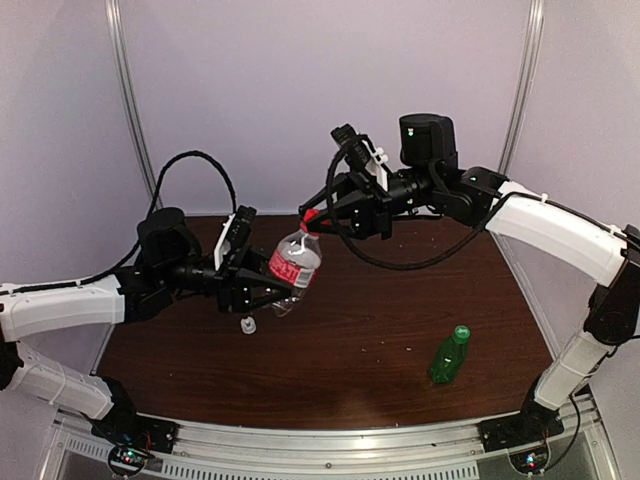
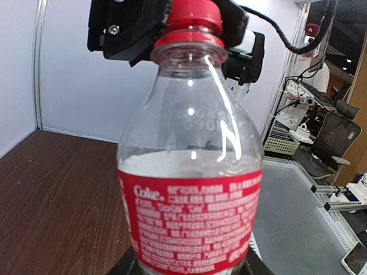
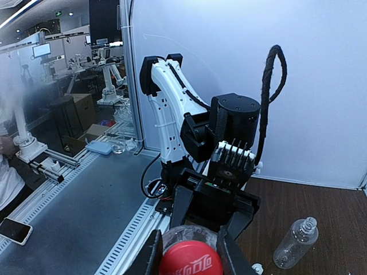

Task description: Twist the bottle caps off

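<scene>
Right tool [image 1: 316, 221] is clamped on the red cap [image 2: 192, 20], at a slant to the neck axis of the Coke bottle [image 1: 293, 265] that my left tool [image 1: 274, 292] grips low down, held off the table [image 1: 360, 330], neck tilted up toward it.

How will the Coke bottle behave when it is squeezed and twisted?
The Coke bottle looks empty and clear, so probably light. Its thin plastic may dent under the left gripper. The glossy label could slip while the right gripper turns the red cap.
</scene>
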Controlling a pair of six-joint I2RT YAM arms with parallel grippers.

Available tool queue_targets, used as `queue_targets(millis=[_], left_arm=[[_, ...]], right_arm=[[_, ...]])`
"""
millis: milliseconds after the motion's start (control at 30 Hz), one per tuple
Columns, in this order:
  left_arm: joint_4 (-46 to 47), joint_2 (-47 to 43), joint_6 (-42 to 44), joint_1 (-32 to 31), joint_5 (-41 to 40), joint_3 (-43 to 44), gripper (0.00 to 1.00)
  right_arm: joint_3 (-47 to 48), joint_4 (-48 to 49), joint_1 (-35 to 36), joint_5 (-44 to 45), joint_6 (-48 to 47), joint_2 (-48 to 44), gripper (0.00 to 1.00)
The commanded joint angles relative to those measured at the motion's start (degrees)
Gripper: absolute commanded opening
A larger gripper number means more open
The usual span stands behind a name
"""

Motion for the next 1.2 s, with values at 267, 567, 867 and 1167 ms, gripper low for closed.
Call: queue_targets(millis=[267, 567, 867, 1167], left_arm=[[6.61, -0.02, 0.02, 0.23, 4.1, 0.8, 0.13], [8.52, 1.58, -2.07, 0.24, 8.29, 0.78, 0.13], [8.84, 1.91, -3.28, 0.22, 8.87, 1.26, 0.13], [-3.77, -2.45, 4.91, 0.22, -3.95, 2.52, 0.13]], right_arm=[[0.8, -0.15, -2.13, -2.73, -3.27, -0.73, 0.28], [4.72, -2.32, -3.98, -10.07, -6.17, 2.16, 0.33], [6.3, -6.19, -4.13, -7.17, -8.29, 2.33, 0.31], [-3.2, -0.49, -4.46, 17.82, 2.28, -5.36, 0.37]])
